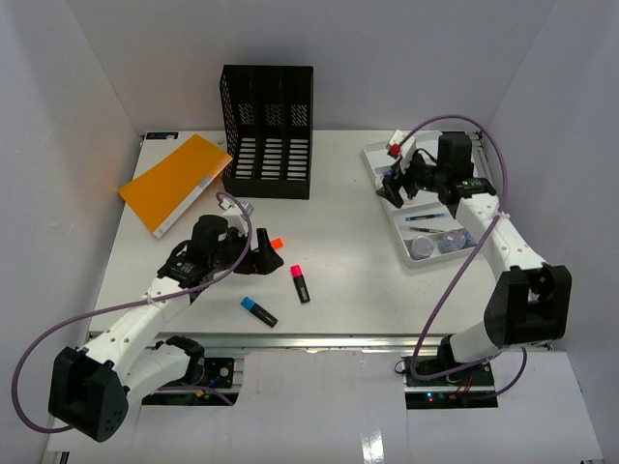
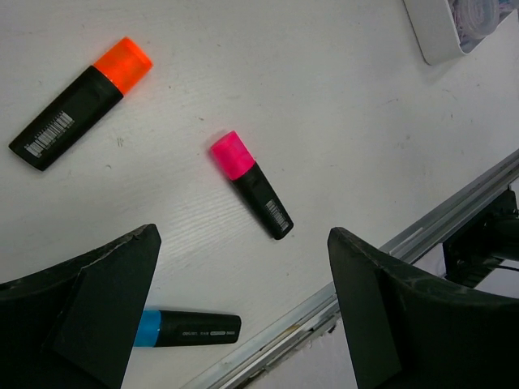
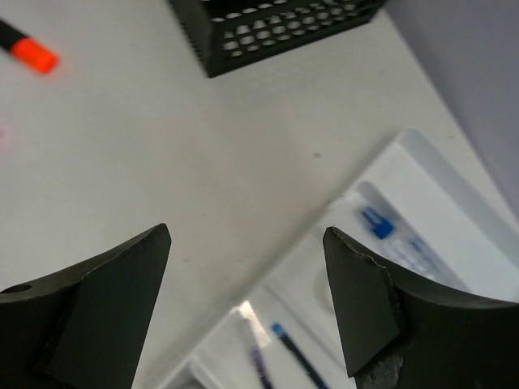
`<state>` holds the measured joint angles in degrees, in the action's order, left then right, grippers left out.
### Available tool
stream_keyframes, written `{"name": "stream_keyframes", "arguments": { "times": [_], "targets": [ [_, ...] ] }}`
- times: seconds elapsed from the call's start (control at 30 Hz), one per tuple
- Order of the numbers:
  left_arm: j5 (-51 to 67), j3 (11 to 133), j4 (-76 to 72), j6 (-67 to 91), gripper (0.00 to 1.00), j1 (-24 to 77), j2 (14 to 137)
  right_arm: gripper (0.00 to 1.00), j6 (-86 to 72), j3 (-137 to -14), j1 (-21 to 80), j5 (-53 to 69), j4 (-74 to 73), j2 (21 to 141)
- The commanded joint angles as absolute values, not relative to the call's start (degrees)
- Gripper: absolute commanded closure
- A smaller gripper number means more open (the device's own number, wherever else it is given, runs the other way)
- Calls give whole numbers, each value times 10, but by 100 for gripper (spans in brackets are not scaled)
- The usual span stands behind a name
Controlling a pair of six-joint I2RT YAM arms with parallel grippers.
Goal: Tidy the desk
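My left gripper [image 2: 243,235] hangs empty, fingers apart, above the pink highlighter [image 2: 251,185] lying on the desk [image 1: 338,242]. If I come down crooked, one finger may push it toward the metal rail [image 2: 312,312]. My right gripper [image 3: 247,235], also apart, hovers at the edge of the tray [image 3: 422,154].

Top external sits high behind the arm bases and looks down and forward over the whole desk [image 1: 338,193], wide and distant. Left wrist is close above the near-left desk, looking down past the left gripper [image 2: 243,233] towards the metal rail [image 2: 324,312]. Right wrist hangs close over the far-right white tray [image 3: 454,186], facing left and far towards the black mesh file organizer [image 3: 276,24]. All three views share the orange highlighter [image 1: 274,242] and the tray. Top and left wrist share the pink highlighter [image 2: 251,185] and the blue highlighter [image 2: 186,327].
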<state>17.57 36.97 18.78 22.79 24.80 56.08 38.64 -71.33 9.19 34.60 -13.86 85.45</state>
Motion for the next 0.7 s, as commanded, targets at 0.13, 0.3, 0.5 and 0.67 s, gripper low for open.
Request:
{"name": "stream_keyframes", "arguments": {
  "times": [0.13, 0.3, 0.5, 0.67],
  "targets": [
    [116, 449, 252, 162, 10, 244, 676, 17, 347, -570, 96, 597, -157, 769],
    [76, 508, 268, 11, 11, 245, 771, 14, 417, -539, 96, 639, -195, 733],
    [18, 536, 227, -103, 14, 245, 855, 15, 443, -533, 96, 662, -213, 726],
    [42, 583, 242, -158, 28, 244, 941, 15, 458, -538, 96, 660, -231, 729]
  ]
}}
